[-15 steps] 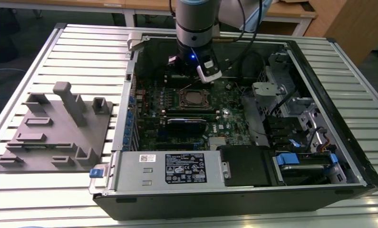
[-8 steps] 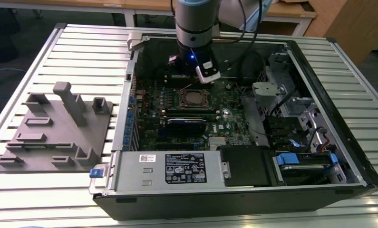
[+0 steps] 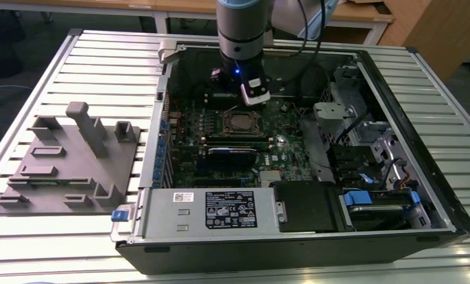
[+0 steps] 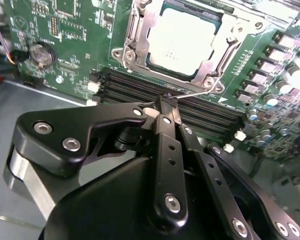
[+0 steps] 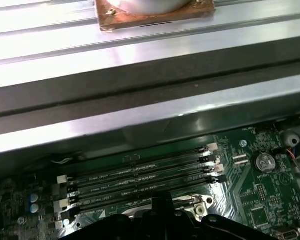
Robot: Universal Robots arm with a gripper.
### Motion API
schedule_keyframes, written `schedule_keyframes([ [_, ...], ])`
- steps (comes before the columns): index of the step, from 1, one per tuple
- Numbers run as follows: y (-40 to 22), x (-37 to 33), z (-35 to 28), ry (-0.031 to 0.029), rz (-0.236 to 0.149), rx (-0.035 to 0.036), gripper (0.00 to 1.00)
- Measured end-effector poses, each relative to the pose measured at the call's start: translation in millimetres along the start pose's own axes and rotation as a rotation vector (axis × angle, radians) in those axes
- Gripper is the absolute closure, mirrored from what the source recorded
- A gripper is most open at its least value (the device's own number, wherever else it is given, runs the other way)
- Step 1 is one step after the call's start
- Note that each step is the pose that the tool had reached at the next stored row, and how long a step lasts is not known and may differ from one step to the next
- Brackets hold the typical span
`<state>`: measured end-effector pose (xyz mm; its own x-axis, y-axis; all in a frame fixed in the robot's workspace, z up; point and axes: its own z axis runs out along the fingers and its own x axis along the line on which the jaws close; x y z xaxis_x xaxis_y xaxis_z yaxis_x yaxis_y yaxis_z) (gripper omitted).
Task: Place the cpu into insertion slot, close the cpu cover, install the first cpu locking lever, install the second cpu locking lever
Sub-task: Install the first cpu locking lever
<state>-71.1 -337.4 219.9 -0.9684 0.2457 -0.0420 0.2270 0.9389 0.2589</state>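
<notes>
1. Small flat square cpu w/ dull silvery metal top sits seated in the insertion slot, a dark square socket w/ metal rim on the green motherboard; the cpu cover, a thin silver metal frame plate w/ big cut-out, looks lowered around it.
2. Black tool has its fingers brought together, tips pinched on or right at a thin silver wire locking lever, just beside the socket edge & over the black memory slots; can't confirm a firm hold.
3. Handling, my guess: lever is springy stiff wire, slick, light; take it near the free end; chip & socket pins fragile, so no side load.
4. Writing: white label on the power supply box & board silkscreen are there, too small to read.
</notes>
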Motion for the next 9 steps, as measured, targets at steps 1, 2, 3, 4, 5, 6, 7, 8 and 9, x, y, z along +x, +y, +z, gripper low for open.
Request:
schedule_keyframes([
  [1, 0.0, 0.0, 0.1, -0.0027, 0.011, -0.0008, 0.89],
  [2, -0.1, 0.0, 0.1, -0.0053, 0.023, -0.0014, 0.89],
  [3, -0.1, 0.0, 0.3, -0.0083, 0.034, -0.0020, 0.89],
  [4, -0.2, 0.0, 0.5, -0.0115, 0.047, -0.0023, 0.89],
  [5, -0.2, 0.0, 0.7, -0.0147, 0.060, -0.0028, 0.89],
  [6, -0.3, 0.0, 0.8, -0.0178, 0.073, -0.0033, 0.89],
  [7, -0.3, 0.0, 1.0, -0.0208, 0.085, -0.0038, 0.89],
  [8, -0.3, 0.1, 1.1, -0.0237, 0.097, -0.0043, 0.89],
  [9, -0.4, 0.1, 1.1, -0.0263, 0.108, -0.0050, 0.89],
])
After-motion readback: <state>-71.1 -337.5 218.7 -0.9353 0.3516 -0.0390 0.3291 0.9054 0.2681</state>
